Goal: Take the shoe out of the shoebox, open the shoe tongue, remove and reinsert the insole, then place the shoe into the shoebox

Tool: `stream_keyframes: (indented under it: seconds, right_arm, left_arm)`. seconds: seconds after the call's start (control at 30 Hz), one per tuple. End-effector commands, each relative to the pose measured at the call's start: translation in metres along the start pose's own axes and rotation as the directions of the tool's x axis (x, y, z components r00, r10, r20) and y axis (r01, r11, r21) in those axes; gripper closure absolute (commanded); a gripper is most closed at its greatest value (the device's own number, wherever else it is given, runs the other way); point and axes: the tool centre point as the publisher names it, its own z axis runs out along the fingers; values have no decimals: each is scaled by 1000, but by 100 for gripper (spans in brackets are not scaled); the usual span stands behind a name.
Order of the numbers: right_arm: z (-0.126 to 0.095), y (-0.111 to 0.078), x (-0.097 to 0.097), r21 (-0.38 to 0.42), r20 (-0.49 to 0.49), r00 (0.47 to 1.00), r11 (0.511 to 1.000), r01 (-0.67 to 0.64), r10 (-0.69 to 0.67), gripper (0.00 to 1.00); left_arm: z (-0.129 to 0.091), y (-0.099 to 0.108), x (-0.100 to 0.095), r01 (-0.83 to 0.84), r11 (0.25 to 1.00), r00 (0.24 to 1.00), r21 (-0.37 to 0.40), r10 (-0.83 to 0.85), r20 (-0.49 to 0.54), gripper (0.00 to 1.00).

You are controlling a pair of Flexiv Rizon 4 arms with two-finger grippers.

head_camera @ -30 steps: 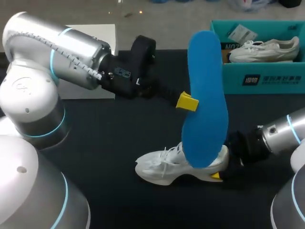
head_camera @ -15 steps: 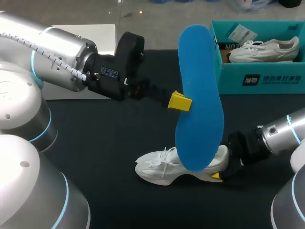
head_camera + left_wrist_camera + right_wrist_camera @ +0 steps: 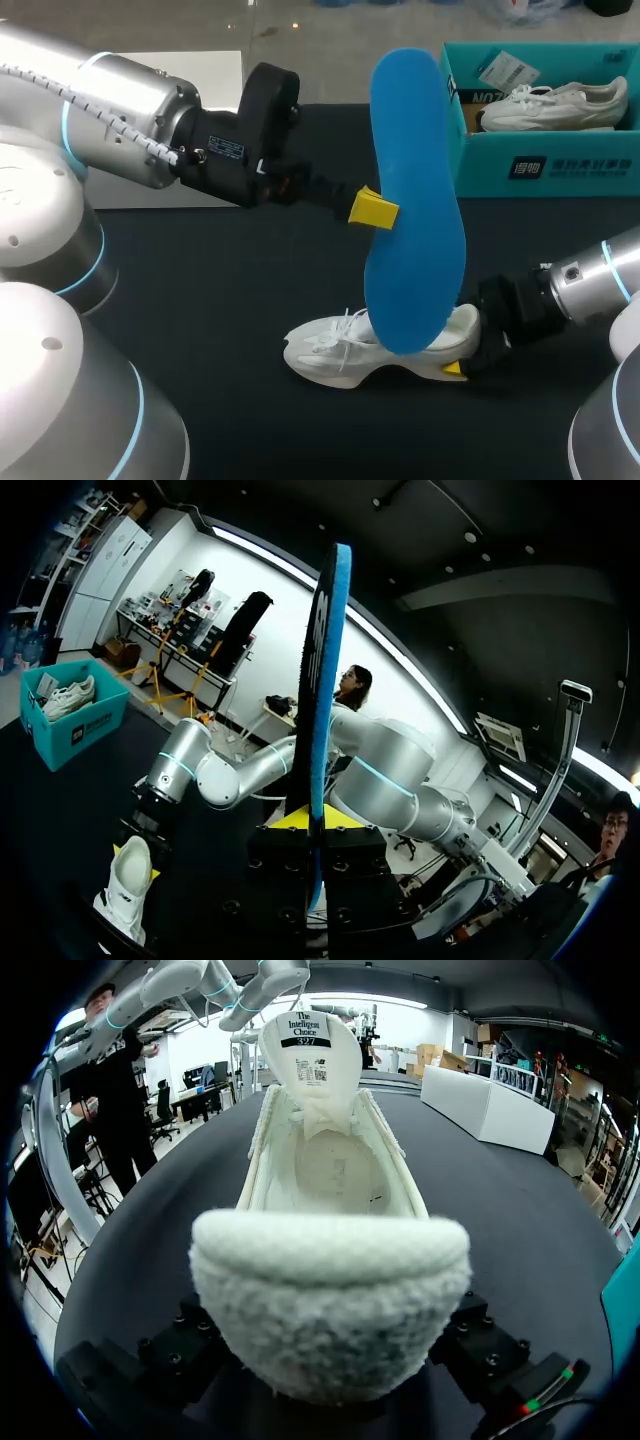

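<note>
The blue insole (image 3: 415, 180) stands nearly upright above the table, its lower end in front of the white shoe (image 3: 340, 352). The left gripper (image 3: 378, 209) is clamped on it at mid-length, a yellow finger on each face; the left wrist view shows it edge-on between them. The right gripper (image 3: 458, 366) pinches the shoe's heel from both sides, with the shoe sole-down on the dark table (image 3: 230, 300). Since half a second ago the insole and left arm have drifted slightly leftward; the shoe has not shifted. Its tongue (image 3: 305, 1045) stands pulled up, the fleecy collar wide open. The teal shoebox (image 3: 560, 165), far right, holds a second shoe (image 3: 555, 105).
</note>
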Motion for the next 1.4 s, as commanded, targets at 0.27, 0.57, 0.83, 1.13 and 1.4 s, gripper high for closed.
stream_keyframes:
  seconds: [0.27, 0.57, 0.83, 1.13, 1.4]
  right_arm:
    - [2, -1, 0, 5, 2, 1000, 1000, 0, 0, 98]
    - [2, -1, 0, 5, 2, 1000, 1000, 0, 0, 78]
    - [2, -1, 0, 5, 2, 1000, 1000, 0, 0, 0]
    - [-18, 6, 3, 91, 8, 1000, 996, 5, -6, 0]
    - [-35, 16, 7, 251, 20, 1000, 968, -6, 1, 0]
  left_arm:
    - [1, -2, -1, 1, 1000, 1000, -4, -1, -1, 100]
    - [1, -2, -1, 1, 1000, 1000, -4, -1, -1, 100]
    - [1, -2, -1, 1, 1000, 1000, -4, -1, -1, 100]
    - [1, -2, -1, 1, 1000, 1000, -4, -1, -1, 100]
    - [1, -2, -1, 1, 1000, 1000, -4, -1, -1, 100]
